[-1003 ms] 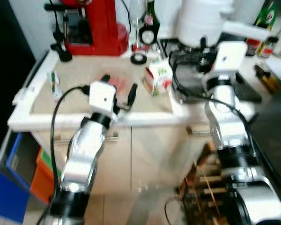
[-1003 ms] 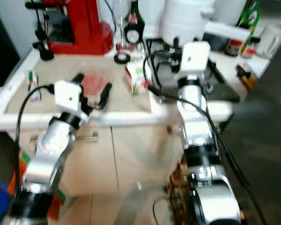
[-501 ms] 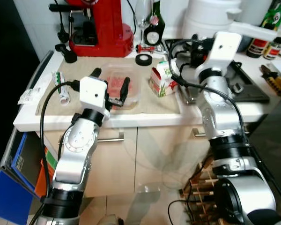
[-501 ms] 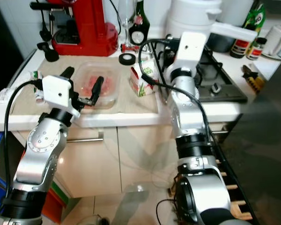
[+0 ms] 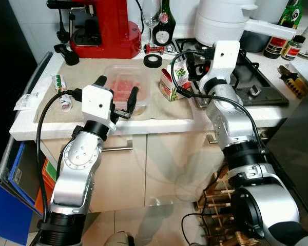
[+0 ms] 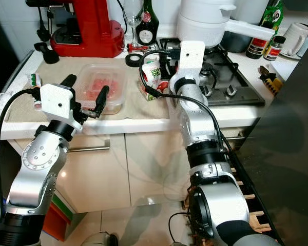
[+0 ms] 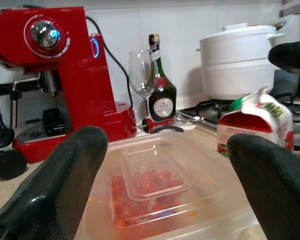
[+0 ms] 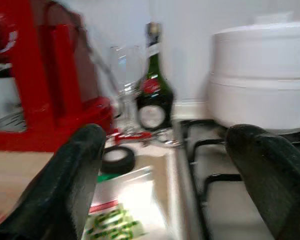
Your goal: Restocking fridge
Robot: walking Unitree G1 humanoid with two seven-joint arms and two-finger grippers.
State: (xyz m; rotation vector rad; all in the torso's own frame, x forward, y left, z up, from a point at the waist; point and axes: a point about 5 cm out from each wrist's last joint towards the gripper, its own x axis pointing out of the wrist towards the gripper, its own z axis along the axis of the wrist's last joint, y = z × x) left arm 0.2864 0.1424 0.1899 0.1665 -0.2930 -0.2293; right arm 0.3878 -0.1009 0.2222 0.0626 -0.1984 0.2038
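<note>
Left eye view: the left gripper point(image 5: 116, 95), fingers wide apart, straddles the clear box point(image 5: 124, 88); the right gripper point(image 8: 165, 165), open too, is above the milk carton point(image 5: 173, 82) at 3 o'clock from the box.

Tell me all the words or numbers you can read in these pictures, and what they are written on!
None can be read for certain.
Small carton: green print, too blurred to read.
Dark bottle: round label, too small to read.
Green bottle: label too small to read.
Red coffee machine: a dial, no words to make out.
Packet at the counter edge: print too small to read.
</note>
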